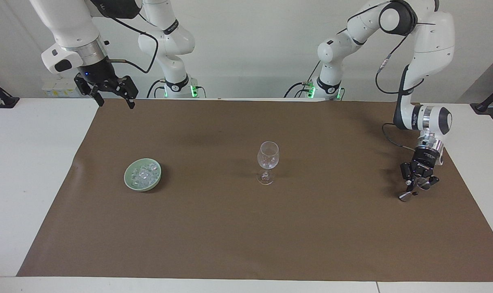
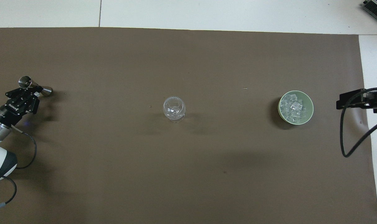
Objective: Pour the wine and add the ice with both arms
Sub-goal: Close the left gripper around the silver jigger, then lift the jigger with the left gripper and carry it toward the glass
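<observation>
A small metal jigger (image 1: 407, 195) (image 2: 33, 86) is tilted low at the mat, at the left arm's end of the table. My left gripper (image 1: 416, 186) (image 2: 30, 91) is shut on its waist. A clear stemmed glass (image 1: 267, 160) (image 2: 174, 108) stands upright mid-table. The ice (image 1: 144, 173) (image 2: 293, 107) fills a pale green bowl (image 1: 128, 181) (image 2: 311, 102) toward the right arm's end. My right gripper (image 1: 116, 103) (image 2: 341, 101) hangs open and empty, high over the mat's edge at that end, where the right arm waits. Wine is out of view.
A brown mat (image 1: 246, 236) (image 2: 188, 174) covers most of the white table (image 1: 27, 162). The left arm's black cable (image 2: 30, 149) loops over the mat near its wrist.
</observation>
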Controlling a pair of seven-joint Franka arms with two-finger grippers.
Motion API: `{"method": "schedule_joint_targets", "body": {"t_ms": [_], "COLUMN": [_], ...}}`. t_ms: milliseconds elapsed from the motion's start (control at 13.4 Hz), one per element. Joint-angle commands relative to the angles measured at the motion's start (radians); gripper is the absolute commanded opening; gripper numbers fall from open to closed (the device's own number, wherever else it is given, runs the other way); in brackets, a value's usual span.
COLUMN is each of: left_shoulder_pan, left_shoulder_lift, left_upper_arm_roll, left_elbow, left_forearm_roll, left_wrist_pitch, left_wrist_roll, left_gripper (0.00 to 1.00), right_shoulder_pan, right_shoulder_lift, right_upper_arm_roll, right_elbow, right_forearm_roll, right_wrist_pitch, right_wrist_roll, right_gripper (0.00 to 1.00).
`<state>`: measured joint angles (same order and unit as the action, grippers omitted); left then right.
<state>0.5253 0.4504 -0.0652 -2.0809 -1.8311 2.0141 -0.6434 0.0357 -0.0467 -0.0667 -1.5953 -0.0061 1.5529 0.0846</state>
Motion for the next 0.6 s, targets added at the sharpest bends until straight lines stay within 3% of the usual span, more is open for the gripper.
{"method": "schedule_joint_targets", "body": {"t_ms": [0, 524], "left_shoulder_pan": [-0.051, -0.162], "left_shoulder_lift": [-0.048, -0.142], "left_upper_arm_roll": [0.008, 0.008], "left_elbow": [-0.004, -0.01], "left_forearm_roll": [-0.03, -0.031], "left_wrist_pitch": [0.038, 0.09], "left_wrist_roll": [0.005, 0.005], "left_gripper": [0.0, 0.0], "right_shoulder_pan": [-0.005, -0.005], "right_shoulder_lift": [-0.019, -0.019], "right_upper_arm_roll": [0.001, 0.001], "right_elbow": [-0.018, -0.018], "right_forearm_roll": [0.02, 0.02], "right_wrist_pitch": [-0.007, -0.007], "right_wrist_roll": [-0.023, -0.023], "right_gripper": [1.0, 1.0]}}
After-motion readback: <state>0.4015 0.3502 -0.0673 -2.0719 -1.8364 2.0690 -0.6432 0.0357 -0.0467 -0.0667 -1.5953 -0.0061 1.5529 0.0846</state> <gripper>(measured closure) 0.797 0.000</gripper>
